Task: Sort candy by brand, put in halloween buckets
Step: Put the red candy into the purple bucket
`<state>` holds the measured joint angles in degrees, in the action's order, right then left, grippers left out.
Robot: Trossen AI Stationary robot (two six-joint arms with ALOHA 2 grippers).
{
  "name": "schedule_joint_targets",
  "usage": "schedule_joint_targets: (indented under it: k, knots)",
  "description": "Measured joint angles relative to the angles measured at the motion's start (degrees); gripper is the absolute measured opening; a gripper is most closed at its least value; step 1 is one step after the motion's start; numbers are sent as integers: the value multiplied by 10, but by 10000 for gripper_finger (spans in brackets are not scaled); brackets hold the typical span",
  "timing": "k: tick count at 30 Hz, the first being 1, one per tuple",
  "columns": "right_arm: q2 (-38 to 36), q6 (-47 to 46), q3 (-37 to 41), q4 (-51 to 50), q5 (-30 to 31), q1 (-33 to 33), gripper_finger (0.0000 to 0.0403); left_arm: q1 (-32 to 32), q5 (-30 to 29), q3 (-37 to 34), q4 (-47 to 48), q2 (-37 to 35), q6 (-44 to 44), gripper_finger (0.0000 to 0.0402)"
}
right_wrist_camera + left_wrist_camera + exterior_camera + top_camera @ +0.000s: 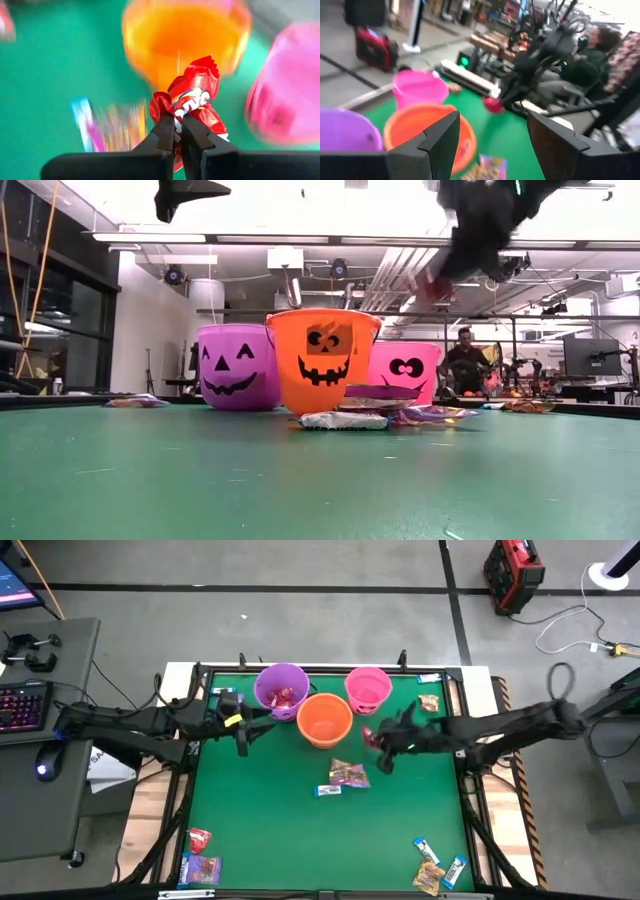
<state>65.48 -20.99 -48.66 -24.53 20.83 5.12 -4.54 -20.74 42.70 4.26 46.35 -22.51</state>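
Note:
Three buckets stand at the table's far side: purple [281, 690], orange [325, 719] and pink [368, 688]; red candy lies inside the purple one. My right gripper [372, 740] hovers near the orange and pink buckets, shut on a red-wrapped candy [192, 97]. My left gripper [243, 732] is open, raised beside the purple bucket, holding nothing. Loose candies lie mid-table [345, 777], at the near-left corner [200, 858], the near-right corner [438, 872] and the far-right [429, 702]. My right gripper pinches the red candy wrapper at its lower middle [178, 116] between its two fingertips. The candy is lifted clear of the table and sticks out beyond the fingertips, its crinkled end [205, 70] farthest from them.
Table rails and clamps run along the edges [300, 668]. Open green surface lies between the mid-table candies and the near edge. A desk with keyboard [22, 705] stands left of the table. In the low view a person [463, 360] sits in the room behind.

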Motion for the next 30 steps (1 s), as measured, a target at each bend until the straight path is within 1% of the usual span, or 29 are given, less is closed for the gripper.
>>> schedule_joint_targets:
  k: [3, 5, 7, 9, 12, 14, 17, 21, 24, 27, 30]
  knots:
    - [-18, 57, -23, 109, 60, -11, 10, 0, -26, 0, -46, 0, 55, 223]
    - [-6, 101, -34, 181, 77, -26, 9, 0, -40, 0, -81, 0, 94, 223]
    - [23, 130, -45, 238, 75, -45, 4, 0, -46, 0, -112, 0, 126, 223]
    - [68, 142, -55, 275, 58, -63, 3, 0, -47, 0, -136, 0, 148, 223]
    - [147, 137, -79, 333, 23, -84, 6, 0, -46, 0, -156, 0, 162, 223]
    - [204, 135, -104, 364, 11, -93, 6, 0, -46, 0, -157, 0, 162, 223]
    - [282, 133, -155, 387, 10, -104, 7, 0, -46, 0, -157, 0, 163, 223]
    - [367, 134, -252, 395, 1, -124, 7, 0, -54, 0, -158, 0, 162, 223]
    - [420, 135, -326, 377, -25, -143, 13, 0, -54, 0, -162, 0, 163, 223]
    - [463, 128, -396, 339, -52, -161, 33, 0, -54, 0, -162, 0, 164, 223]
    - [494, 118, -452, 304, -71, -176, 69, 0, -55, 0, -162, 0, 168, 223]
